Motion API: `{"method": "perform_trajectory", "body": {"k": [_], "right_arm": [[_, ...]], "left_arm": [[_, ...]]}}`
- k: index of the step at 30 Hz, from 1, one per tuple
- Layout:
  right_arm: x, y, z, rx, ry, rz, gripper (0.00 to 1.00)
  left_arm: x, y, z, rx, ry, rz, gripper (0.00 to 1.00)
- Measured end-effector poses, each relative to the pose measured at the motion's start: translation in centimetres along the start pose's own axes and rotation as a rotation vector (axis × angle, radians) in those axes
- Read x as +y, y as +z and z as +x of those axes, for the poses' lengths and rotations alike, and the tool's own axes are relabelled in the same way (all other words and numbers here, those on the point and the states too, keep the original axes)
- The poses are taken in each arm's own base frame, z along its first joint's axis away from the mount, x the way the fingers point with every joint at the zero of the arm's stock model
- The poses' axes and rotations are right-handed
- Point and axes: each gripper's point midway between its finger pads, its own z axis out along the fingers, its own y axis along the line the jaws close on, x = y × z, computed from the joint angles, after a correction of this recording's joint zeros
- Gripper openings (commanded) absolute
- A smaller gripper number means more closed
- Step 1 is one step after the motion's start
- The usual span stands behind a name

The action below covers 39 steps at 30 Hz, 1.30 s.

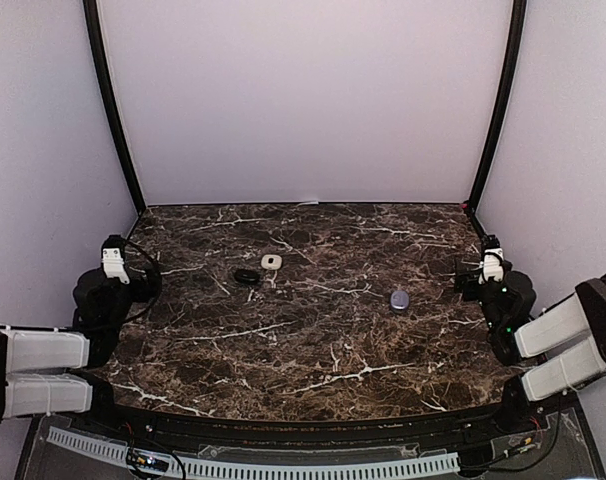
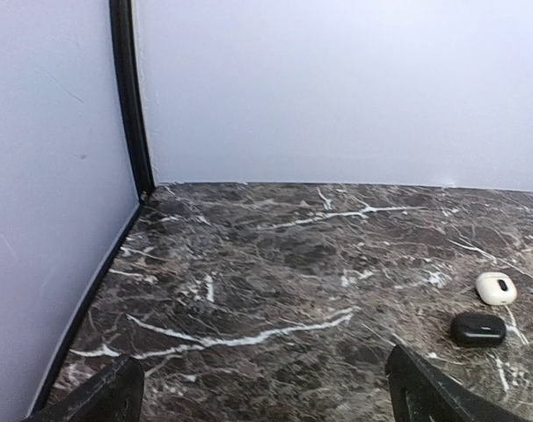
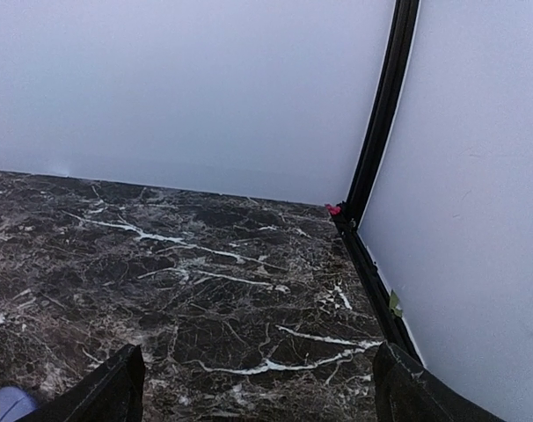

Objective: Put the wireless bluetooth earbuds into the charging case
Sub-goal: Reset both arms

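The left gripper (image 2: 262,362) and right gripper (image 3: 258,352) are hovering empty, fingers apart. Reaching the white charging case (image 1: 271,261) probably comes next.

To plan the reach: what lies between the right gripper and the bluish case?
Only bare marble table, seen in the top view, between right gripper and bluish case.

Marble tabletop (image 1: 313,340) mostly open. Obstacles: white case (image 1: 271,261) and black case (image 1: 247,276) near each other, left of centre; grey case (image 1: 399,298) right of centre, wide lane between. Walls (image 1: 303,100) close three sides.
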Motion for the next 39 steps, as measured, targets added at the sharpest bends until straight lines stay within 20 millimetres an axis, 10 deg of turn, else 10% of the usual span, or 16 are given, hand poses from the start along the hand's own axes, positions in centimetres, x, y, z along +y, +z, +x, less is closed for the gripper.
{"method": "perform_trajectory", "body": {"k": [9,21,39], "right_arm": [[-2.4,2.3,3.0,0.05,0.072,0.031,0.99],[-2.4,3.8,1.2,0.006,0.108,0.019,0.99],[-2.4,3.8,1.3,0.009,0.11,0.018,0.99]], "left_arm": [[3.9,2.2,1.8,-0.008,0.03,-0.107,0.99],[3.3,4.9,-0.9,-0.066,0.034,-0.041,0.97],[1.8,6.0,2.1,-0.028,0.04,0.051,0.99]]}}
